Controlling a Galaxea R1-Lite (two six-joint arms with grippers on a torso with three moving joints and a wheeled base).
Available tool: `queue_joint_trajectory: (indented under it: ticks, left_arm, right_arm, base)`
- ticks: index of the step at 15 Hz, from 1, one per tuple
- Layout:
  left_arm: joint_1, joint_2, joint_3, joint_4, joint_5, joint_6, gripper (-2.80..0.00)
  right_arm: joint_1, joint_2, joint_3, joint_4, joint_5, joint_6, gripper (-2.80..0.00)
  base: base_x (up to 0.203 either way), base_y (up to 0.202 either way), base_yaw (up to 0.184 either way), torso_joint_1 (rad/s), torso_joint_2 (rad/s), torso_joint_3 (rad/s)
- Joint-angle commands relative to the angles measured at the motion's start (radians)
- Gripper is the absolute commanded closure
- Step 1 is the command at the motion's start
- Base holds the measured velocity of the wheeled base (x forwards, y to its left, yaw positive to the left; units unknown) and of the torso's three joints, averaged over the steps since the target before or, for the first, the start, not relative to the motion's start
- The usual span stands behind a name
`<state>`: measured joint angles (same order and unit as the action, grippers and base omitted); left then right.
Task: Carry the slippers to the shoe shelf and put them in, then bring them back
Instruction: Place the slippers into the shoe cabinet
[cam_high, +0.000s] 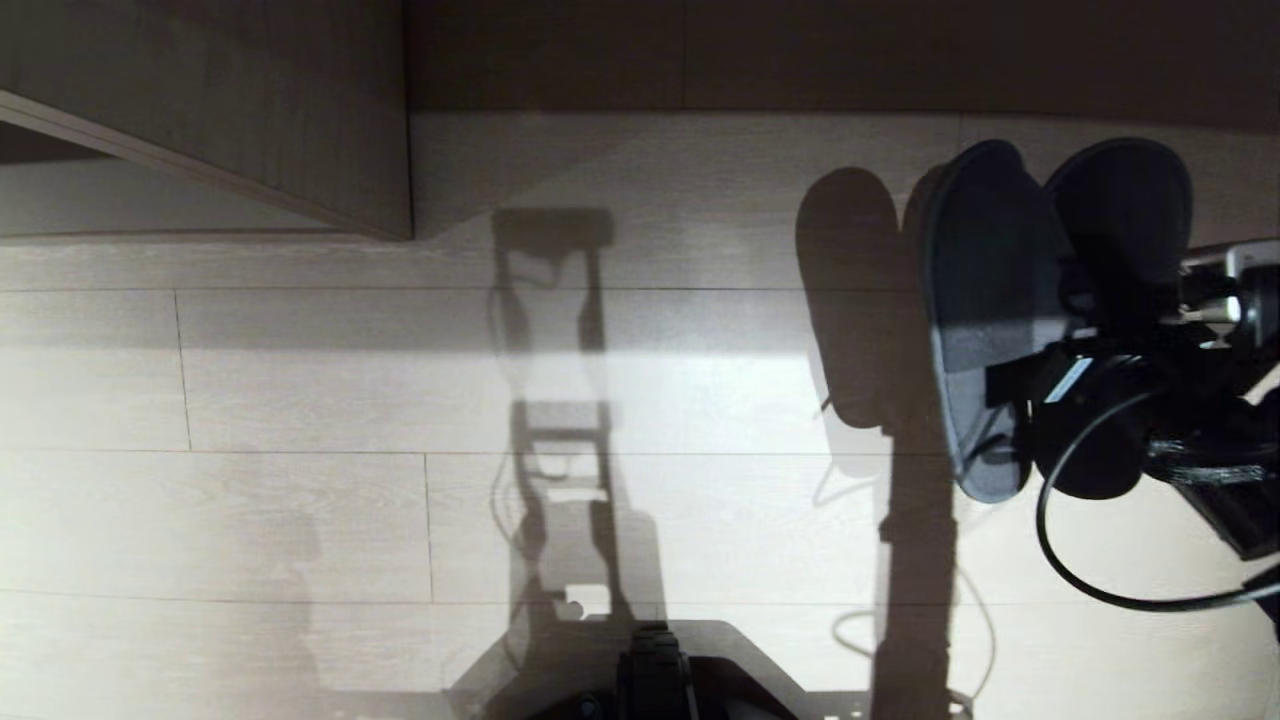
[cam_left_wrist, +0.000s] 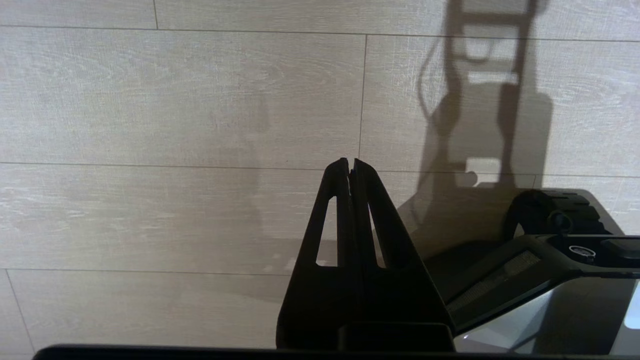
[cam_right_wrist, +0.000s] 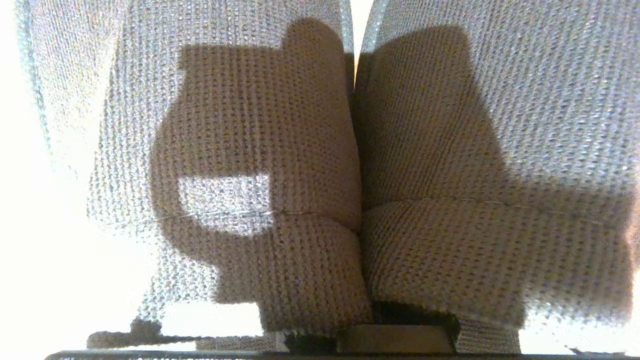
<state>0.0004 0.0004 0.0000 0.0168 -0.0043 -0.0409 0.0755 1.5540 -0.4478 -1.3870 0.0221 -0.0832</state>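
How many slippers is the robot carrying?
2. Both slippers hang side by side off the floor at the right of the head view, pinched together in the right gripper. No others show.

Dark slippers (cam_high: 985, 300) paired, held above floor.

Pale wood-grain floor planks (cam_high: 300, 400) are lying across the view, seams running between them; a wooden cabinet panel (cam_high: 250, 100) is standing at the far left; shadows are falling on the boards.
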Motion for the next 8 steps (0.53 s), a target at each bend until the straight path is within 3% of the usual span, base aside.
queue_joint_trajectory:
  ticks: [1, 5, 8]
  left_arm:
    - [0.001, -0.001, 0.0, 0.0, 0.0, -0.001, 0.0]
    - [0.0, -0.002, 0.0, 0.0, 0.0, -0.001, 0.0]
    - [0.001, -0.002, 0.0, 0.0, 0.0, -0.001, 0.0]
  right_arm:
    - [0.002, -0.211, 0.069, 0.027, 0.002, -0.005, 0.0]
    - [0.004, -0.532, 0.165, 0.227, 0.006, -0.017, 0.0]
    - [0.004, -0.845, 0.203, 0.5, 0.009, -0.024, 0.0]
  base:
    - [0.0, 0.0, 0.0, 0.0, 0.0, 0.0]
    - [0.0, 0.0, 0.0, 0.0, 0.0, 0.0]
    - [0.0, 0.0, 0.0, 0.0, 0.0, 0.0]
